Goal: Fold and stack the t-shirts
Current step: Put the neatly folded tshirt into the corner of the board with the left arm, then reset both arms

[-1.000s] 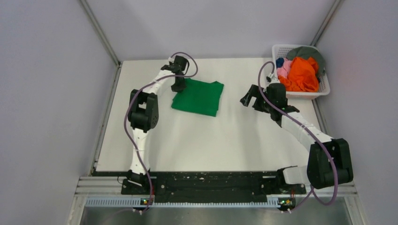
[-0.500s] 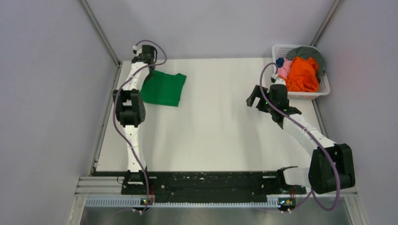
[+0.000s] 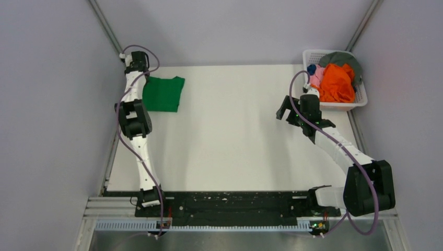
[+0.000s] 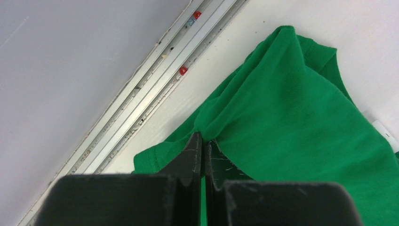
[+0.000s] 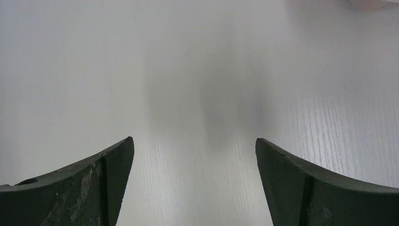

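Left gripper [image 4: 203, 141] is clamping fully closed on a bunched edge of the green t-shirt [image 4: 291, 108]. Shirt is lying folded at the far-left corner of the table [image 3: 235, 141], just beside the metal rail [image 4: 155, 89]. Wrist view is cutting off its near and right parts; the white tag [image 4: 380, 128] is barely peeking in.

Right gripper [image 5: 194, 141] is hovering spread wide over bare table, holding nothing.

Orange t-shirt [image 3: 334, 83] is sitting heaped in the basket [image 3: 362, 99], burying pink, grey and blue cloth; shapes unclear.

White table [image 3: 235, 141] enclosed by plain pale grey walls [image 3: 52, 104]. Aluminium rails [image 4: 141, 94] run along table edge and wall corners. Lighting even, diffuse; shadows soft.
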Tool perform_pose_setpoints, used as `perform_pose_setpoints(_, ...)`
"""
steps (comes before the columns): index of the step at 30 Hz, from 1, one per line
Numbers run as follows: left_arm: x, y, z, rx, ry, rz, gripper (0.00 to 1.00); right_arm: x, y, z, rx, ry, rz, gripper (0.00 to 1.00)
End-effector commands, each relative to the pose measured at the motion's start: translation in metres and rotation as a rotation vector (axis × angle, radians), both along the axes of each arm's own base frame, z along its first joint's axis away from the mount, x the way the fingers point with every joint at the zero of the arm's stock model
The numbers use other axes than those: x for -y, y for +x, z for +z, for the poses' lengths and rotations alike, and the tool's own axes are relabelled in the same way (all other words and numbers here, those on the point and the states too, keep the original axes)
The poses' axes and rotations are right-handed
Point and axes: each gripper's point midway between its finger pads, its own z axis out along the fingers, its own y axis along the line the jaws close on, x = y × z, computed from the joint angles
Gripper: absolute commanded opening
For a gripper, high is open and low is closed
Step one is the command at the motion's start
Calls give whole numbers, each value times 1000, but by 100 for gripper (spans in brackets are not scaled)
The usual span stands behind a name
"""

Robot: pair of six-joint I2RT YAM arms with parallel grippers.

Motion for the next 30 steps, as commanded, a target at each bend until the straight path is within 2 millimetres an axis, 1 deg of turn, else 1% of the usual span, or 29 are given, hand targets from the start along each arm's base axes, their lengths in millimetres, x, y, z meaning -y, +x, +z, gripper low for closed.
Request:
perform_pose_setpoints(1, -17, 15, 32, 131, 9, 50, 0, 5, 5, 11, 39, -12, -13, 99)
perform_pose_setpoints(2, -17, 16, 34, 137, 3, 43, 0, 4, 5, 11, 38, -9, -11, 99)
perform_pose_setpoints(3, -16, 17, 38, 146, 0, 35, 8, 3, 6, 10, 37, -8, -9, 99)
perform_pose_setpoints(4, -15, 18, 44, 156, -4, 24, 18, 3, 6, 11, 37, -7, -8, 99)
perform_pose_setpoints(5, -13, 18, 49, 166, -11, 17, 34, 3, 6, 11, 37, -5, -9, 99)
perform_pose_setpoints(6, -11, 18, 56, 179, -18, 12, 47, 1, 6, 11, 37, 0, -1, 99)
perform_pose_setpoints(7, -9, 17, 63, 191, -23, 10, 57, 0, 6, 12, 40, 5, 8, 99)
perform_pose_setpoints(10, -7, 9, 92, 241, -24, 26, 78, -4, 6, 16, 48, 16, 22, 99)
perform_pose_setpoints(11, -6, 6, 101, 255, -21, 32, 83, -3, 6, 17, 49, 16, 22, 99)
perform_pose_setpoints(13, -3, 0, 119, 278, -17, 31, 90, -4, 5, 20, 57, 20, 24, 99)
perform_pose_setpoints(14, 1, -4, 124, 280, -18, 27, 92, -4, 5, 21, 59, 22, 25, 99)
perform_pose_setpoints(15, 4, -8, 128, 284, -20, 21, 97, -5, 5, 23, 64, 26, 27, 99)
perform_pose_setpoints(17, 18, -15, 135, 285, -34, -2, 99, -7, 2, 24, 66, 35, 36, 99)
perform_pose_setpoints(18, 26, -20, 134, 277, -46, -13, 99, -7, 1, 25, 69, 39, 39, 99)
perform_pose_setpoints(20, 45, -33, 132, 267, -94, -44, 99, -7, -3, 24, 70, 44, 41, 99)
perform_pose_setpoints(23, 92, -55, 125, 281, -249, -153, 99, -5, -11, 25, 70, 44, 37, 99)
perform_pose_setpoints(24, 110, -62, 129, 315, -293, -203, 99, -4, -14, 24, 70, 42, 35, 99)
perform_pose_setpoints(26, 149, -82, 128, 362, -337, -313, 99, -2, -21, 24, 74, 43, 29, 99)
perform_pose_setpoints(28, 184, -107, 132, 403, -318, -416, 99, 0, -27, 24, 82, 43, 27, 99)
perform_pose_setpoints(29, 210, -120, 136, 423, -310, -481, 99, 1, -30, 24, 86, 42, 25, 99)
perform_pose_setpoints(30, 230, -136, 144, 446, -306, -548, 99, 3, -33, 25, 90, 39, 20, 99)
